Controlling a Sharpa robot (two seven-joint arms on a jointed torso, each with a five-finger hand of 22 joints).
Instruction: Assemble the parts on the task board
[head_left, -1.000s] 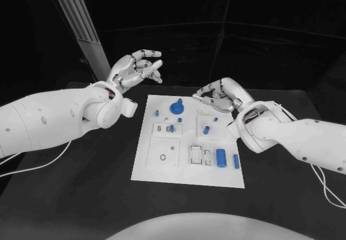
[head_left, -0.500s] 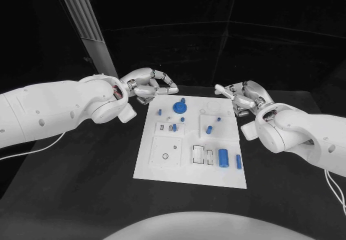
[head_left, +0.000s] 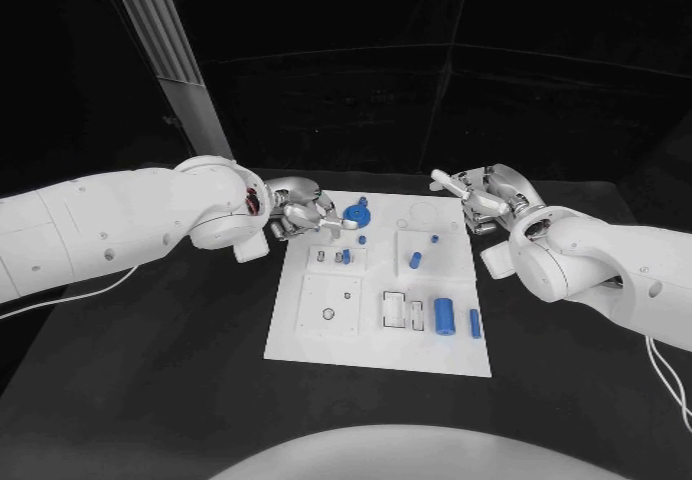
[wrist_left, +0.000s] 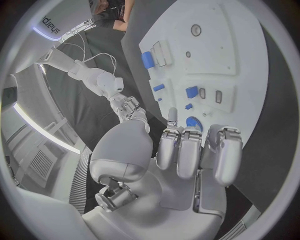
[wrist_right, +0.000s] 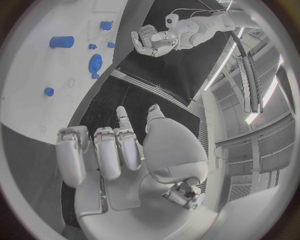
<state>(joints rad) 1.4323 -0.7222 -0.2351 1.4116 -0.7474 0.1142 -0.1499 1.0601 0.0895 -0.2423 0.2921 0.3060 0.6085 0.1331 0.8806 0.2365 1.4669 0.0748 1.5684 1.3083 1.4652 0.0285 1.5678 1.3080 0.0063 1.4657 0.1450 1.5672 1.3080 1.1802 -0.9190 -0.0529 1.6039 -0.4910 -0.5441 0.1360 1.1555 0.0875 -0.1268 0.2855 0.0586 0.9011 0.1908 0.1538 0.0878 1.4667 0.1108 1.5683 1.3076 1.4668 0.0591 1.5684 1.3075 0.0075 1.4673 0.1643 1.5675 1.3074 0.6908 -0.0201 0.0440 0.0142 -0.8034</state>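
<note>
Your left hand (head_left: 306, 218) sits at far left corner of task board (head_left: 325, 340), fingers curled in, holding nothing you can see. Blue gear (head_left: 356, 214) lies just beside those fingers, toward board middle. In left wrist view, blue gear (wrist_left: 194, 122) peeks out right past fingertips (wrist_left: 179, 145). Your right hand (head_left: 483, 195) hangs off far right corner, fingers bent but apart, holding nothing. Left hand is much nearer gear than right. Likely reach gear with left. Long blue cylinder (head_left: 444, 314) lies near you, long way pointing toward you.

one task board (head_left: 325, 340); two hands (head_left: 306, 215); several blue parts (head_left: 444, 315)
</note>
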